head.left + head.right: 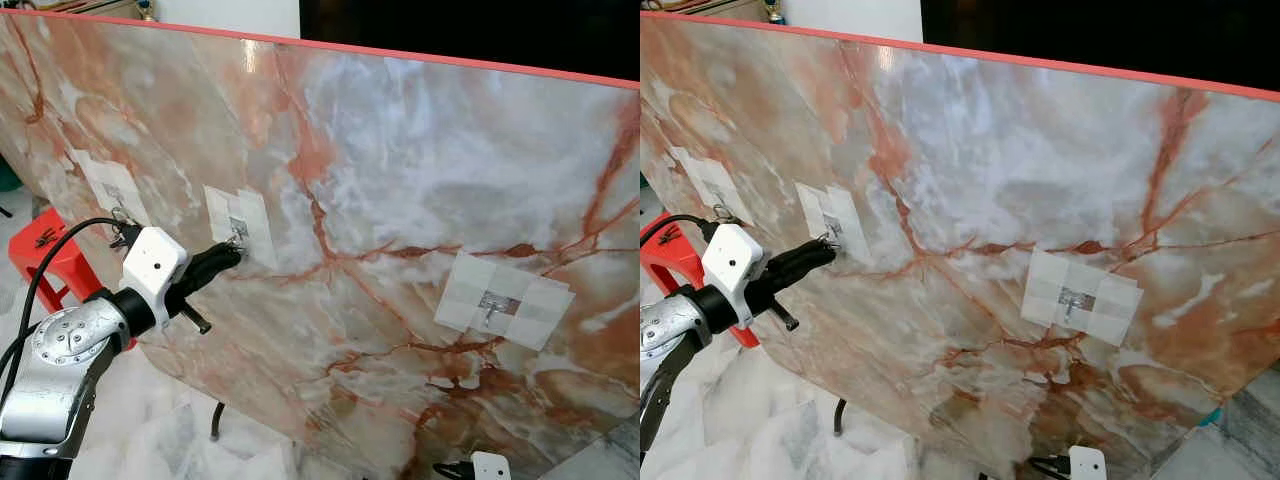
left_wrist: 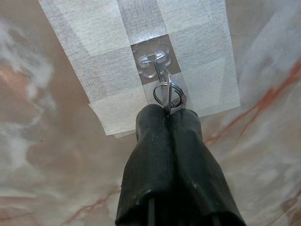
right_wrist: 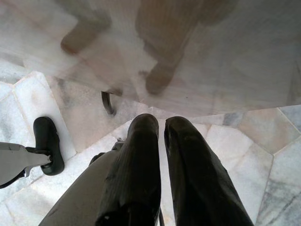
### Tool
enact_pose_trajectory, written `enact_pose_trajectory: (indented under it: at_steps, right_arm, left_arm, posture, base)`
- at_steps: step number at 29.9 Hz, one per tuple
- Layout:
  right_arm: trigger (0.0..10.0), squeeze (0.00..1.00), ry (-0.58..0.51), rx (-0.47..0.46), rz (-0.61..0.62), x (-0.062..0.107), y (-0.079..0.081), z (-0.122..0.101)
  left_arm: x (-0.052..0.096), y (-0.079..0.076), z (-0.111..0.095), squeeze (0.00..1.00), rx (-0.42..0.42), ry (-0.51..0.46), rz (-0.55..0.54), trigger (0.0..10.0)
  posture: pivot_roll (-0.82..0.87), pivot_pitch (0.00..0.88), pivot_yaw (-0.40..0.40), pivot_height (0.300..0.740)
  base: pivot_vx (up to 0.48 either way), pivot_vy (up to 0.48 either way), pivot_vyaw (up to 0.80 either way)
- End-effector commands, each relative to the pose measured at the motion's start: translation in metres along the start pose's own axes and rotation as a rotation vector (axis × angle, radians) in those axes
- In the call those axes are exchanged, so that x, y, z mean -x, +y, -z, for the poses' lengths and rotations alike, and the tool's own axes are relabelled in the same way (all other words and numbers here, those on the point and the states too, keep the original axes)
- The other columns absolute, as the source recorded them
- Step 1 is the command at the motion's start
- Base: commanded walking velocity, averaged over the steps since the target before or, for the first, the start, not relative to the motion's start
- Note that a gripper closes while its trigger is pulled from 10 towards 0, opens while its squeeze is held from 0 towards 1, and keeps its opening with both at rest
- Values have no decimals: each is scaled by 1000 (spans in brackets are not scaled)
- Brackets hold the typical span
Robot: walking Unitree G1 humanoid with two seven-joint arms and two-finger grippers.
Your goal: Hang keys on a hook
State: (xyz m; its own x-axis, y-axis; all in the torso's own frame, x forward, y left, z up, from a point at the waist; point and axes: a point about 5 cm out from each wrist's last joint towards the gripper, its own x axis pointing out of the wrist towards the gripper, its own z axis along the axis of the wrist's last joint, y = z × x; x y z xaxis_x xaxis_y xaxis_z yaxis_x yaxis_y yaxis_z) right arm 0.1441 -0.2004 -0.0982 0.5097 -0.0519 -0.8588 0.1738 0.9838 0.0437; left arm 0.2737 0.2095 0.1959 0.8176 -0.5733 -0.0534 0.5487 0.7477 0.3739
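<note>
The key ring (image 2: 168,95), a small silver split ring, sits at the middle hook (image 2: 155,66), its loop overlapping the hook's clear arm on the marble panel (image 1: 400,170); whether it hangs on the hook or merely rests against it cannot be told. The left end effector (image 2: 167,114) has its two black fingers pressed together, pinching the ring's lower edge at their tips. In the head views this end effector (image 1: 234,254) reaches up and forward from the left, its tips right at the taped patch (image 1: 240,224) around that hook.

The panel is a large tilted slab with white, grey and orange veining and a red top edge. A second taped hook (image 1: 112,190) is fixed farther left, and a third (image 1: 497,304) to the right. A red stool (image 1: 50,262) stands on the floor (image 1: 150,420) to the left.

The right end effector (image 3: 162,127) points down at the pale marble floor, its fingers a narrow gap apart and holding nothing.
</note>
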Motion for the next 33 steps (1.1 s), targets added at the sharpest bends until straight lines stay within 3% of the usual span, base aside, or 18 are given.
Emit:
enact_pose_trajectory:
  at_steps: [1, 33]
  right_arm:
    - [10000, 0, 1, 7, -1, 0, 1, -1]
    - [10000, 0, 4, 12, -1, 0, 0, 0]
  left_arm:
    - [1, 2, -1, 0, -17, 10, -10, 10000]
    - [-5, 4, 5, 0, -38, 33, -66, 10000]
  posture:
    - [55, 15, -1, 740]
    - [55, 15, -2, 740]
  base:
    - [0, 0, 0]
    - [0, 0, 0]
